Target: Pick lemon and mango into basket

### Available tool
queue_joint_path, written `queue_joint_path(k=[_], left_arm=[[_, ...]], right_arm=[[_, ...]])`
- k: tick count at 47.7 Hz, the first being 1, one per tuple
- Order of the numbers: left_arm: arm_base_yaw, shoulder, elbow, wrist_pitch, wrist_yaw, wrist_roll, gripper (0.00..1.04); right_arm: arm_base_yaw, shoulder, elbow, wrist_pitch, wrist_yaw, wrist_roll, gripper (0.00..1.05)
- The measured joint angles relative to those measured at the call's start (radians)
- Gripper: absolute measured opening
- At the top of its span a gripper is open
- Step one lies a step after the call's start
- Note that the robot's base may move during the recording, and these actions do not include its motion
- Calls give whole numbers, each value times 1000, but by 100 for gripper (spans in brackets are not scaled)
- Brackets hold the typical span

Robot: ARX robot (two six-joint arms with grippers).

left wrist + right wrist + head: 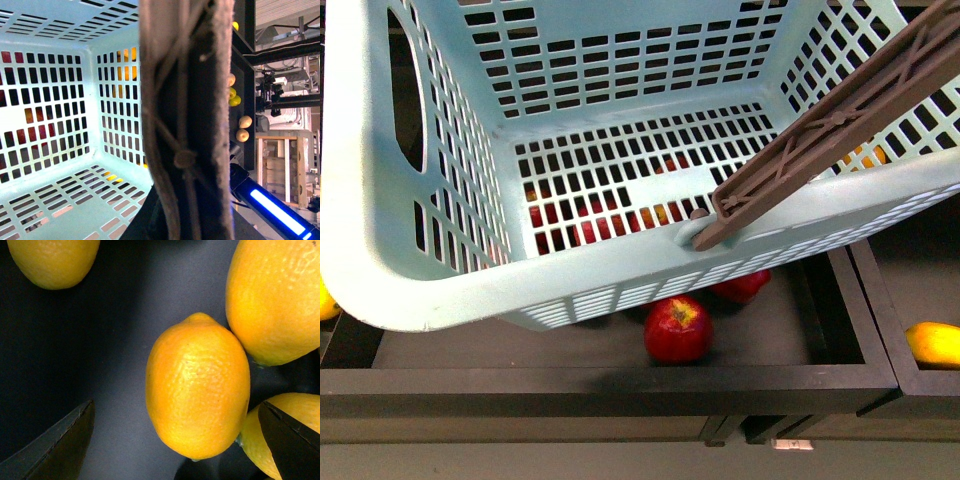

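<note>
Lemon pick: right claw (176, 405), spread wide, is flanking oval yellow-orange lemon (197, 385); next it's needing to close w/o bumping adjacent yellow fruit (280, 295). Left claw: holding light-blue basket up, can't tell by which part.

Shelf: a black shelf (620, 382) split by dividers, with its dark floor (100, 365) right under the right pincer (176, 404).
Between the tips: a middle lemon (197, 390) lay on its side, tips spread wide and clear of it.
By one tip: a half-hidden lemon (252, 445) touched the middle one.
Past the tips: a big lemon (275, 300) sat close against the middle one, and a far lemon (52, 260) lay well apart.
Other compartments: a red apple (677, 328), a second apple (740, 287) and, one bay over, a yellow-orange fruit (932, 343).
</note>
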Motion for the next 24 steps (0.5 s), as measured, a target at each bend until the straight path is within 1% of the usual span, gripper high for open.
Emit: queue_joint_path(k=[13, 24], left_arm=[[0, 0, 0, 0, 0, 0, 5], [0, 0, 0, 0, 0, 0, 5]], right_arm=[[8, 56, 58, -32, 8, 11, 96], [6, 114, 158, -80, 24, 22, 96]])
